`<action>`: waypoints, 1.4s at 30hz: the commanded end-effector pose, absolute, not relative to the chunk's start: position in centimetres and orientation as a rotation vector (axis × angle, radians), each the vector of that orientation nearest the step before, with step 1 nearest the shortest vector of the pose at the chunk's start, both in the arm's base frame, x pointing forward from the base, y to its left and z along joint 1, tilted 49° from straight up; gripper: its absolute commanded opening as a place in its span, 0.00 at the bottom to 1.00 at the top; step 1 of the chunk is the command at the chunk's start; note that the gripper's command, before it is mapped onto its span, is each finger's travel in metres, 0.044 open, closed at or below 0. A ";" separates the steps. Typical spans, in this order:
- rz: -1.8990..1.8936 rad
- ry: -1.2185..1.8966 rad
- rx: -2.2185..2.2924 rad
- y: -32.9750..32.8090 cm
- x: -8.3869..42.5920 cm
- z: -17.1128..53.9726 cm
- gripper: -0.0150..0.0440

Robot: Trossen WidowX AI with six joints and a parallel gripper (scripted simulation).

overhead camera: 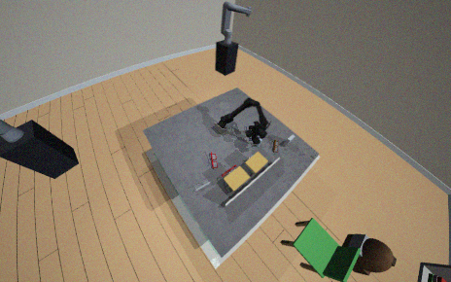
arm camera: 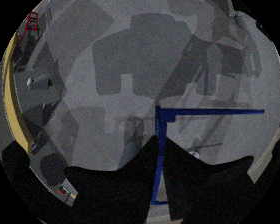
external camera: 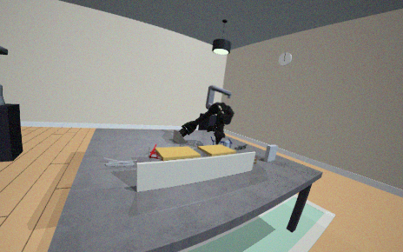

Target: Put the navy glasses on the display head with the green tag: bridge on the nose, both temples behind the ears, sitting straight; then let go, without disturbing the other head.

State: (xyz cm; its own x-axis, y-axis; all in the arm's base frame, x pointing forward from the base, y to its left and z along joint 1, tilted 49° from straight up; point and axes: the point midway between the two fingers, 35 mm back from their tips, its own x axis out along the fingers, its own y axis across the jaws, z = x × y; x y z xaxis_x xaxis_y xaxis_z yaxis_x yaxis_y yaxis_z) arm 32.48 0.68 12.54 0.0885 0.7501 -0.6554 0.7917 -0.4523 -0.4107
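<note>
The navy glasses [arm camera: 211, 111] [external camera: 213, 140] are pinched between the tips of my gripper [arm camera: 158, 139] [external camera: 220, 140] [overhead camera: 255, 140], which is shut on them. In the wrist view one long navy bar reaches right from the fingertips, and another part runs down between the fingers. A yellow-topped display head [overhead camera: 257, 162] [external camera: 216, 149] stands near my gripper. In the wrist view a grey face [arm camera: 36, 97] with a pale nose and a green tag [arm camera: 50, 82] shows at the left. The other yellow-topped head [overhead camera: 236, 179] [external camera: 177, 153] stands beside it, with red frames at its front.
A long white panel [overhead camera: 253, 182] [external camera: 195, 171] stands behind both heads. Red glasses [overhead camera: 213, 160] [external camera: 153, 151] [arm camera: 33, 21] are on the grey table [overhead camera: 185, 131]. A pale thin item [external camera: 119, 162] is at the left, a pale box [external camera: 271, 153] at the right, and a small brown item [overhead camera: 275, 146] near the heads.
</note>
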 end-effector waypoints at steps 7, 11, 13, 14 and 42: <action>-1.365 1.595 2.317 -2.5 32.4 15.5 0.25; -1.376 1.592 2.327 -3.4 32.2 16.3 0.25; -1.356 1.591 2.323 -2.8 32.3 15.9 0.26; -1.344 1.594 2.317 -2.8 32.3 15.8 0.25; -0.497 1.688 1.763 -5.3 31.2 13.5 0.25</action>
